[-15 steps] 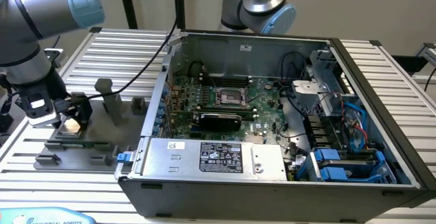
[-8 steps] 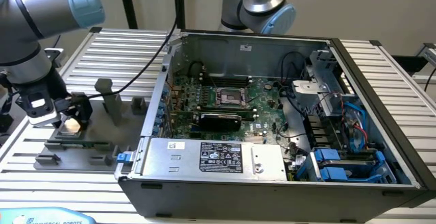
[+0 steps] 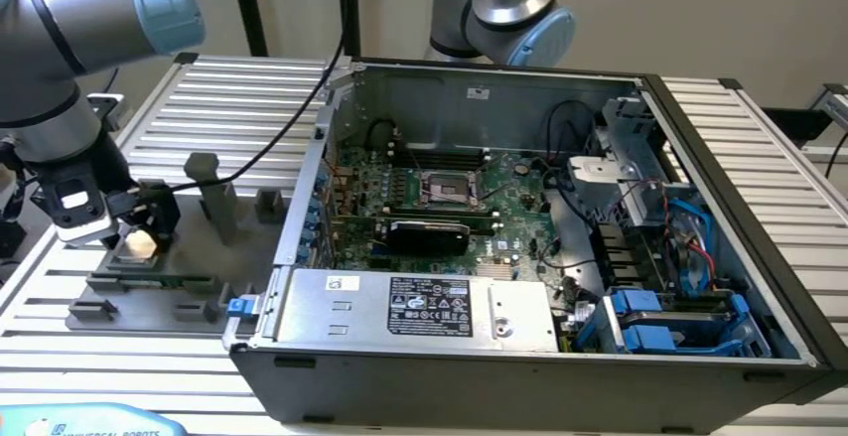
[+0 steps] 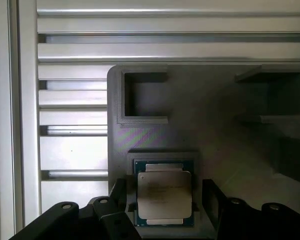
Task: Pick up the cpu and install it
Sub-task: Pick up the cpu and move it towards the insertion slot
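- While your gripper [image 4: 166,198] hangs over the grey fixture [image 4: 215,145], the cpu [image 4: 164,191] lies flat between its fingers [image 4: 213,201].
- You see them spread, gripping nothing.

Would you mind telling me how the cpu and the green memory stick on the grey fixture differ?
The cpu is square with a silvery top; the memory stick is long, narrow and green. The cpu sits between the fingers of the open gripper; the memory stick lies apart from it. Both rest on the grey fixture.
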Robot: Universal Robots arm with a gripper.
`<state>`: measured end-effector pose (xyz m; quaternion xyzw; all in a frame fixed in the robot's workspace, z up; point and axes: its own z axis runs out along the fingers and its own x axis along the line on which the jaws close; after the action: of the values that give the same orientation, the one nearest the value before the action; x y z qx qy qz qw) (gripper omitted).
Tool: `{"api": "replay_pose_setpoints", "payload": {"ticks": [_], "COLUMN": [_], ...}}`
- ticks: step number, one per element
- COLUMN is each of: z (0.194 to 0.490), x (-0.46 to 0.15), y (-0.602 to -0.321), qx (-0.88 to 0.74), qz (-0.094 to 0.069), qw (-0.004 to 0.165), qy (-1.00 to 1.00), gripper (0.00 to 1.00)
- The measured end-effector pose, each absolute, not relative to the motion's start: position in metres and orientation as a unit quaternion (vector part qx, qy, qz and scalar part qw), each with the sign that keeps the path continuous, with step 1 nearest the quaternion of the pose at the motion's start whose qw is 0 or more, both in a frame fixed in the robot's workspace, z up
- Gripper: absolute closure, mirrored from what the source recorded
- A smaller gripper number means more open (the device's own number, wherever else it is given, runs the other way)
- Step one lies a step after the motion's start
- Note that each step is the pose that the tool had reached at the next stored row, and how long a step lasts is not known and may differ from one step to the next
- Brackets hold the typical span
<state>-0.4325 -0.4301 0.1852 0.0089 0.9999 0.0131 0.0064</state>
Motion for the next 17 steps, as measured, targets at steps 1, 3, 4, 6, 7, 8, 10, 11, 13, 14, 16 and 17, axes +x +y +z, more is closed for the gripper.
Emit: {"api": "replay_pose_setpoints", "payload": {"ticks": [1, 3, 4, 6, 7, 8, 10, 11, 13, 14, 16, 17], "z": [0.1852, 0.1851, 0.1850, 0.1850, 0.1849, 0.1849, 0.1849, 0.1849, 0.1847, 0.1846, 0.1843, 0.1842], "x": [-0.4325, -0.4325, -0.4325, -0.4325, -0.4325, -0.4325, -0.4325, -0.4325, -0.4325, -0.4325, -0.4325, -0.4325], "y": [-0.4300, -0.4300, -0.4300, -0.4300, -0.4300, -0.4300, -0.4300, -0.4300, -0.4300, -0.4300, -0.4300, -0.4300], "qx": [0.009, 0.009, 0.009, 0.009, 0.009, 0.009, 0.009, 0.009, 0.009, 0.009, 0.009, 0.008], "qz": [0.013, 0.013, 0.013, 0.013, 0.013, 0.013, 0.013, 0.013, 0.013, 0.013, 0.013, 0.013], "qw": [0.006, 0.006, 0.006, 0.006, 0.006, 0.006, 0.006, 0.006, 0.007, 0.007, 0.007, 0.006], "qy": [1.000, 1.000, 1.000, 1.000, 1.000, 1.000, 1.000, 1.000, 1.000, 1.000, 1.000, 1.000], "gripper": [0.29, 0.29, 0.29, 0.29, 0.31, 0.31, 0.38, 0.38, 0.38, 0.38, 0.38, 0.38]}}
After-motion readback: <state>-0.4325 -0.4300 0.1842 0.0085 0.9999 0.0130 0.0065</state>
